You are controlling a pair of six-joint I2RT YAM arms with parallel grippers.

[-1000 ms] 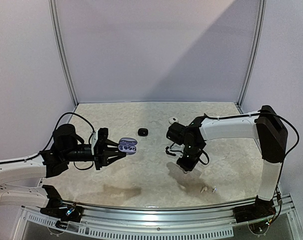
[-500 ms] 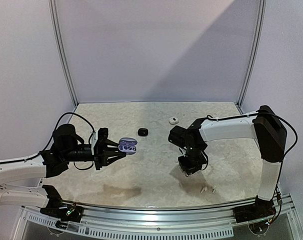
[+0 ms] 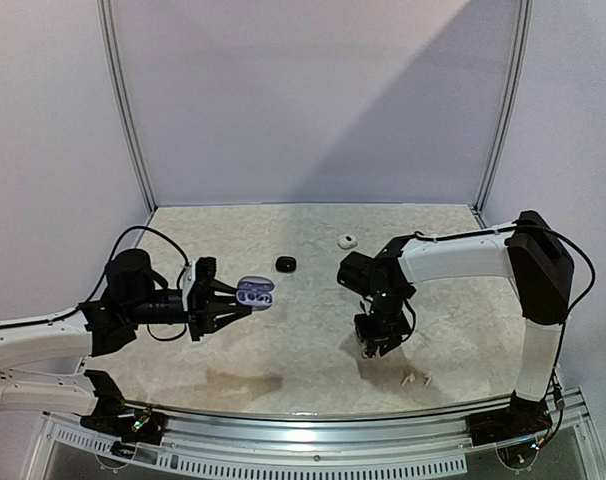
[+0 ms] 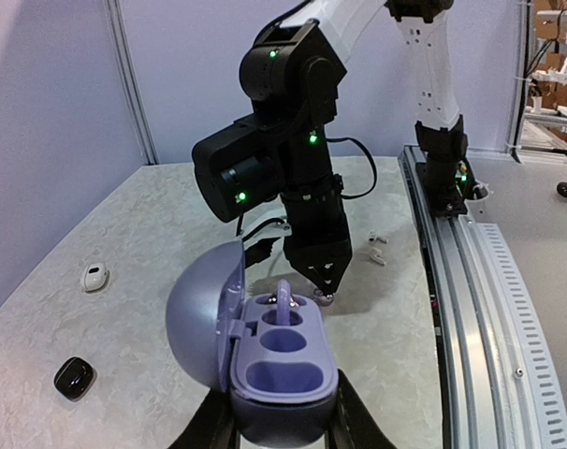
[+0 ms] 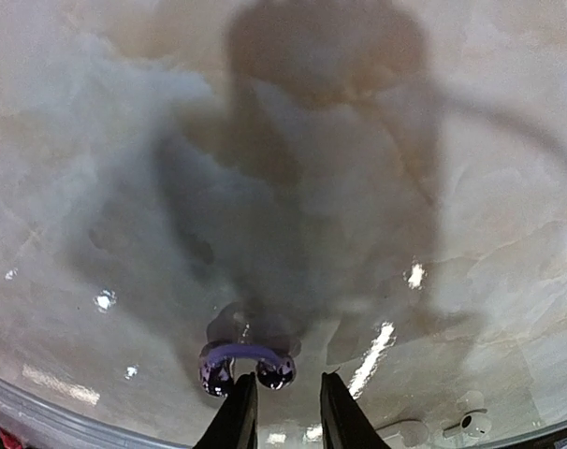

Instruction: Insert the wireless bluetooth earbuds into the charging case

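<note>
Left tool (image 3: pixel 228 300) is closed on the one purple charging case (image 3: pixel 255 292), its two fingers pressed to the sides of the base in the left wrist view (image 4: pixel 283 426), and it holds the case in the air above the left half of the desk (image 3: pixel 283 330). The case's domed lid (image 4: pixel 199 323) stands swung open to one side, and the hollows of the base face up. Farther back on the desk lies one small black rounded item (image 3: pixel 285 263), and to its right, well apart, one small white oval item (image 3: pixel 347 240). Right tool (image 3: pixel 371 348) points straight down, close over the desk, with its two fingers (image 5: pixel 241 412) a narrow gap apart and nothing between them. Just at the tip of one finger, a small purplish earbud shape (image 5: pixel 246 363) with two dark round spots lies on the desk. I cannot tell whether it is one bud or two touching. Nearer the front edge, to the right of this tool, two white stemmed earbuds (image 3: pixel 415 379) lie side by side.
</note>
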